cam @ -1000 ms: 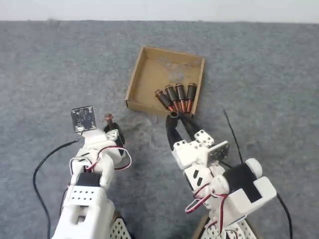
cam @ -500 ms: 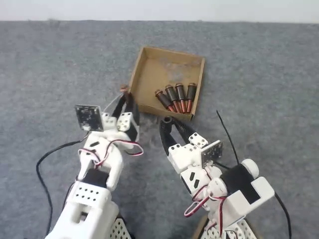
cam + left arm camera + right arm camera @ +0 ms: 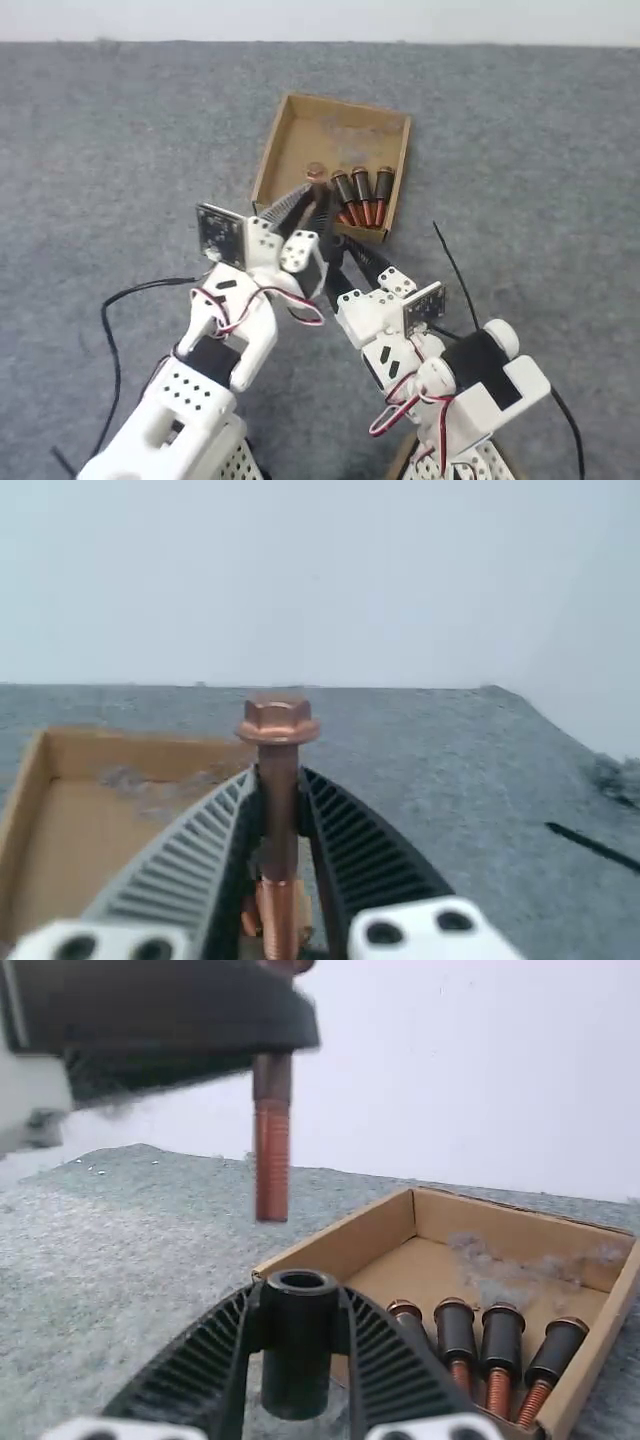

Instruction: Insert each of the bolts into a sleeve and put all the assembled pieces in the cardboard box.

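Scene: two white robot arms at a grey, carpet-like table (image 3: pixel 520 150), with an open cardboard box (image 3: pixel 272 150) lying just beyond them.
Left pincer (image 3: pixel 278 775): clamped on a copper flange bolt (image 3: pixel 278 722). The bolt stands upright, head on top and threaded end pointing down, above the box wall nearest the arms.
Right pincer (image 3: pixel 297 1310): clamped round a black sleeve (image 3: pixel 297 1355). The sleeve is upright with its bore open at the top, just outside that same near wall of the box.
Key relation: the bolt hangs above the sleeve, and both long axes are vertical. The threaded tip is clear of the sleeve's mouth and appears a little off to one side of the bore. The coming move likely needs a small sideways correction, then a straight descent.
Inside the box: four assembled pieces (image 3: pixel 362 200) lie side by side against the near wall, copper ends toward the arms.
Change: a second ago the left arm held its bolt well away from the box, out to the arm's own side. It has since swung in to the near wall, over the right pincer. The right pincer drew back slightly from the box wall and has then kept its place.
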You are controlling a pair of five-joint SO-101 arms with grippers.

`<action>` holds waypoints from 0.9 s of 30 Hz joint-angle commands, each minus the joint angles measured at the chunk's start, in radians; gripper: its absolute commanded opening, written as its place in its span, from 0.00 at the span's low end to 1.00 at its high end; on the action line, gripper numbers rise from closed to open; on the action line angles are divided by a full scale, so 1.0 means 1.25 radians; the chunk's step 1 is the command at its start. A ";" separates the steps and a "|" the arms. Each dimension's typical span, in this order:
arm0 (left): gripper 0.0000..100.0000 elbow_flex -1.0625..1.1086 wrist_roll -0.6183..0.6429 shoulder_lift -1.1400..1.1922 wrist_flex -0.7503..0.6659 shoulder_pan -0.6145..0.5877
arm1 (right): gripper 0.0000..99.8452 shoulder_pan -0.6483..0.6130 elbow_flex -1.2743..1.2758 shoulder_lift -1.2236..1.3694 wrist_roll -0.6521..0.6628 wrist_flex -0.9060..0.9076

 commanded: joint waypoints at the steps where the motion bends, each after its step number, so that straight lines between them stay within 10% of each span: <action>1: 0.01 -0.073 -0.007 -0.023 -0.002 0.038 | 0.01 -0.006 0.017 0.001 -0.002 0.001; 27: 0.01 0.028 -0.141 -0.022 -0.004 0.042 | 0.01 -0.026 0.018 -0.006 0.076 0.020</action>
